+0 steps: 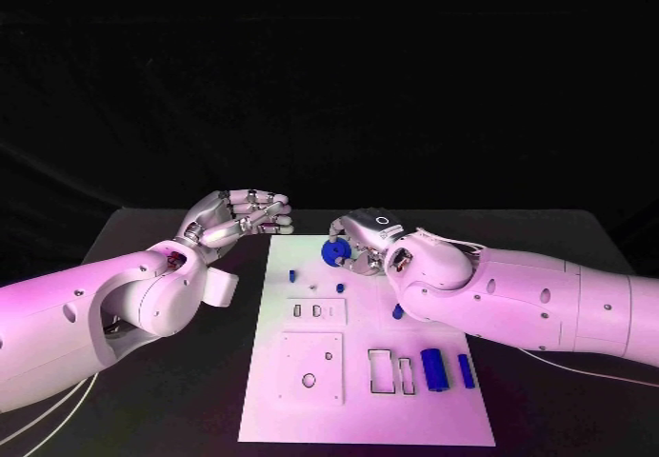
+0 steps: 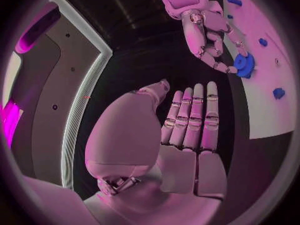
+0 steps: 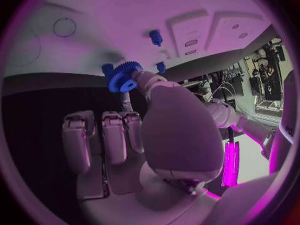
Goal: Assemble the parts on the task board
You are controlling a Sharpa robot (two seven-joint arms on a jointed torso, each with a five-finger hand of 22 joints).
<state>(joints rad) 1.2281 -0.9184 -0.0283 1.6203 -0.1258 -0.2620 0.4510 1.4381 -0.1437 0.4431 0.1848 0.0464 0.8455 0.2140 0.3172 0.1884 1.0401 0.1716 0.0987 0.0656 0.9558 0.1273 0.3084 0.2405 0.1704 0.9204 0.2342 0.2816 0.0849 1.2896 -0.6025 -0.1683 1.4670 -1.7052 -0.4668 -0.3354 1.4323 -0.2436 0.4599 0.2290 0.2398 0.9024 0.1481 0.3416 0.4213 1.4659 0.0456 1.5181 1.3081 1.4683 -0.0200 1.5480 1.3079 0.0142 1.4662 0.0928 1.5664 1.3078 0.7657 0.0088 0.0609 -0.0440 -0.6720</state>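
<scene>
The board (image 1: 275, 419) lies on the black table (image 1: 137, 228) between the two arms, its long side running away from the robot. The right hand (image 1: 369, 243) is over the far end of the board and pinches a blue gear (image 1: 336, 250) between the thumb and a finger; the right wrist view shows the gear (image 3: 123, 76) toothed, with a centre hole, held at the fingertips over the white surface, while the other fingers are curled in toward the palm. Whether the gear touches the board cannot be told. The left hand (image 1: 241, 217) is raised beside the board's far left corner, apart from it, and holds nothing; in the left wrist view its fingers (image 2: 190, 117) are extended side by side with the thumb off to one side. Near the far end of the board stand a small blue peg (image 1: 291, 275) and a second small blue piece (image 1: 339, 286). Another blue part (image 1: 397, 311) lies just beside the right forearm. At the near right of the board a blue cylinder (image 1: 434, 369) and a thinner blue bar (image 1: 466, 370) lie side by side, next to two rectangular slots (image 1: 391, 371). A raised square plate (image 1: 310, 367) with a round hole sits at the near left, and a smaller plate (image 1: 316, 310) with two slots lies beyond it.
</scene>
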